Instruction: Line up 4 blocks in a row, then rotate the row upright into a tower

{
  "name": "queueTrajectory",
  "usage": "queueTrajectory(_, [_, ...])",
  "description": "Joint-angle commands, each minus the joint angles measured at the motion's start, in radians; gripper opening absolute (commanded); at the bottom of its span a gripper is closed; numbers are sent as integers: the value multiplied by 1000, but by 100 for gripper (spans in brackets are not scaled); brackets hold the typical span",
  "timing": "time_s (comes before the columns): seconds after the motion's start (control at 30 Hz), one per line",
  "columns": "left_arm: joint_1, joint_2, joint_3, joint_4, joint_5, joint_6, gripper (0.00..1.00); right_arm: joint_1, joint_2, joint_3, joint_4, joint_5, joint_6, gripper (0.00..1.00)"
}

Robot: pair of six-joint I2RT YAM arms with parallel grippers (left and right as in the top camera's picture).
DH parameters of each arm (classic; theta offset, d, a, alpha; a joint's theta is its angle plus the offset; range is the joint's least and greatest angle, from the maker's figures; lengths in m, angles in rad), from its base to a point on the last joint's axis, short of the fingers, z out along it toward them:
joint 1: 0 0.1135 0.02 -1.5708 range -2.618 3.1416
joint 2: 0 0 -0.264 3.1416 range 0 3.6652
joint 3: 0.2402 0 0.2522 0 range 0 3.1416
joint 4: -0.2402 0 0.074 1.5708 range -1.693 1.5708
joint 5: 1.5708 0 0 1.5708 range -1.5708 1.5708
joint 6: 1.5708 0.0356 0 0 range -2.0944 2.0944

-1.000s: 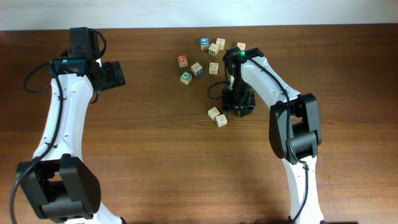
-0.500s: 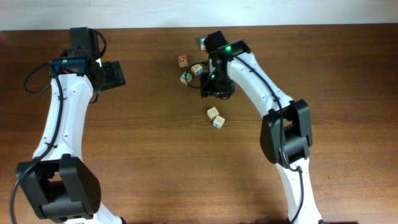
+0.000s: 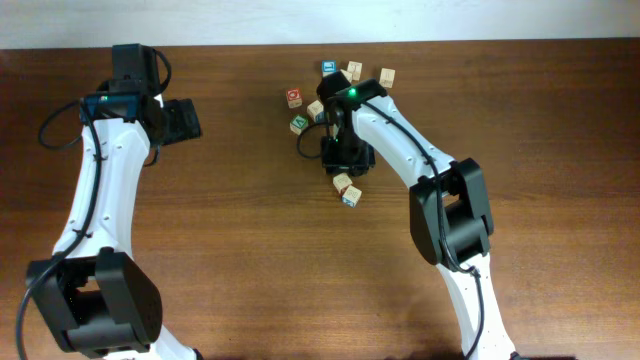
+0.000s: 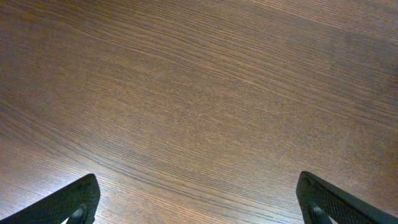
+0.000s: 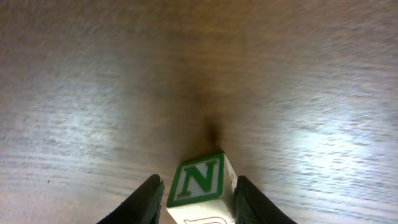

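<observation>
A pale wooden block [image 5: 200, 177] with a green N sits between my right gripper's [image 5: 199, 186] fingers; the right finger [image 5: 247, 198] touches it and only a slit shows at the left finger. In the overhead view that gripper [image 3: 346, 158] hangs over the table's middle and hides this block. Two pale blocks [image 3: 343, 182] [image 3: 352, 195] lie together just below it. More pale blocks [image 3: 354, 70] [image 3: 387, 76] lie at the back. My left gripper [image 3: 185, 120] [image 4: 198, 186] is wide open over bare wood, far to the left.
A blue-topped cube [image 3: 328, 68] and a red-topped cube [image 3: 294, 97] lie in the back cluster, with a green-marked cube [image 3: 299, 124] and another pale cube [image 3: 318, 113] left of my right arm. The table's back edge [image 3: 480, 38] runs close behind.
My right arm swung left into the block cluster, then drew back toward the table's middle. Its jaws narrowed around the N block. The left arm has stayed still.
</observation>
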Motion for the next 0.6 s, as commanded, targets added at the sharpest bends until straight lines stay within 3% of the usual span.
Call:
queueTrajectory(0.0, [0,5,16,-2,0,-13,99,51,11,-5,-16,-25,-55,39])
queueTrajectory(0.3, [0,5,17,-2,0,-13,99,24,10,68,-87,-24,-100,40])
queueTrajectory(0.57, [0,5,17,-2,0,-13,99,-44,-37,554,-406,35,-100,45])
